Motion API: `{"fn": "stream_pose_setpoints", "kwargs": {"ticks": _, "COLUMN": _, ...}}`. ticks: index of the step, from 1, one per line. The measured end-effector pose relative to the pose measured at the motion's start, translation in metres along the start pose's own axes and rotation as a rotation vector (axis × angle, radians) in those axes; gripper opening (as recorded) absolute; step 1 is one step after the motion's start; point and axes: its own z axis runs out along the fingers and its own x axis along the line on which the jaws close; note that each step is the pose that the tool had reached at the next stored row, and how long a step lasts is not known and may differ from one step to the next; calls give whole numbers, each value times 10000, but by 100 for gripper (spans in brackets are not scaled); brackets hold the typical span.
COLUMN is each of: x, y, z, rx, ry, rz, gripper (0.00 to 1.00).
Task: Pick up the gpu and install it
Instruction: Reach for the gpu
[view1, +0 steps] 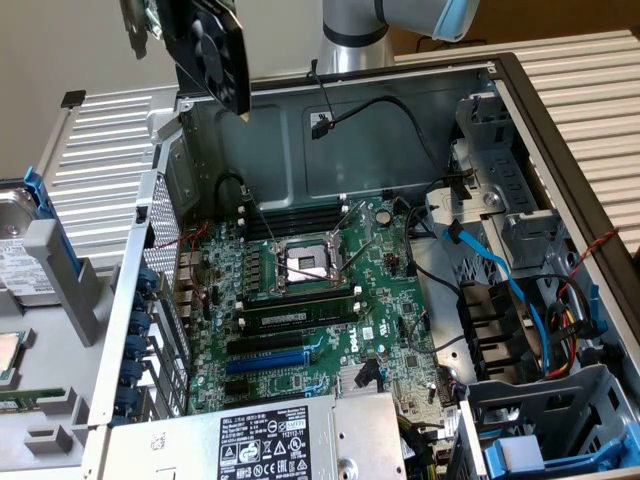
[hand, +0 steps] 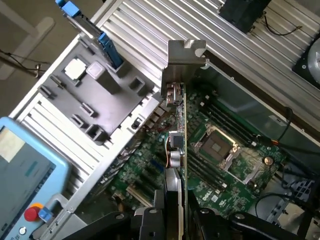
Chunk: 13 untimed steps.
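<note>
You have on hand:
- case
- motherboard, flat on its floor
- power supply, before the motherboard
- drive cage, at the exterior view's right
- tray, outside the case, left
- gpu, aloft over the far left corner (apart from the motherboard)

The gpu, black fan shroud on one face, sits clamped edge-on in the hand, tilted in mid-air, silver bracket farthest from it.

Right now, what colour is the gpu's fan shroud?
Black; the gpu shows it best in the exterior view.
</note>
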Motion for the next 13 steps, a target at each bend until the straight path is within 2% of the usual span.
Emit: {"fn": "stream_pose_setpoints", "kwargs": {"ticks": 13, "x": 0, "y": 0, "z": 0, "rx": 42, "ry": 233, "rz": -2355, "gripper": 27}}
